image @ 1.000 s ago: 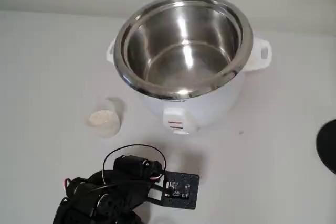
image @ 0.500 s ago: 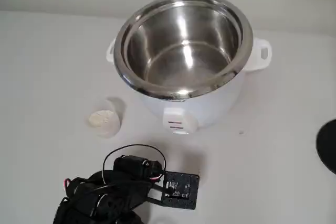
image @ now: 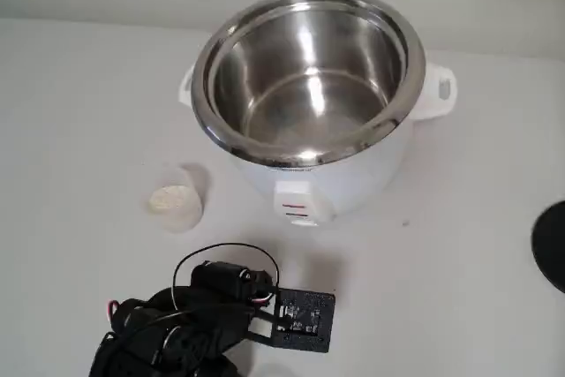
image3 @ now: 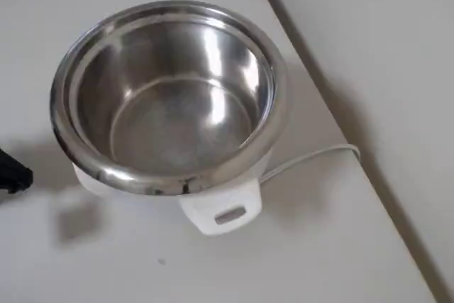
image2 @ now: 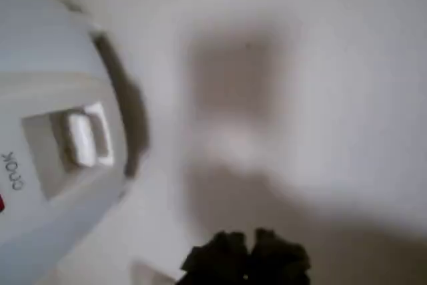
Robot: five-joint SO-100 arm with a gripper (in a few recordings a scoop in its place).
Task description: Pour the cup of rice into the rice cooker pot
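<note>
Surface: white table (image: 79,112), plain and matte, with a pale wall behind it in the fixed view.
Rice cooker pot: your rice cooker pot (image: 309,77) sits toward the back of the table in the fixed view, upright in its white cooker body (image: 353,183); the steel inside looks bare and shiny in both the fixed and overhead views.
Cup: your cup (image: 177,199) stands upright on the table, left of the cooker and a little nearer the camera in the fixed view, apart from the cooker.
Rice: the rice (image: 168,199) lies inside the cup as a pale grainy layer.
Arm: your black arm (image: 177,328) is folded low at the bottom edge of the fixed view, well apart from the cup.
Gripper: only a dark blurred shape shows at the bottom of the wrist view, so you cannot tell whether it is released or clenched.
Cord: a white cord (image3: 312,157) trails from the cooker in the overhead view.
</note>
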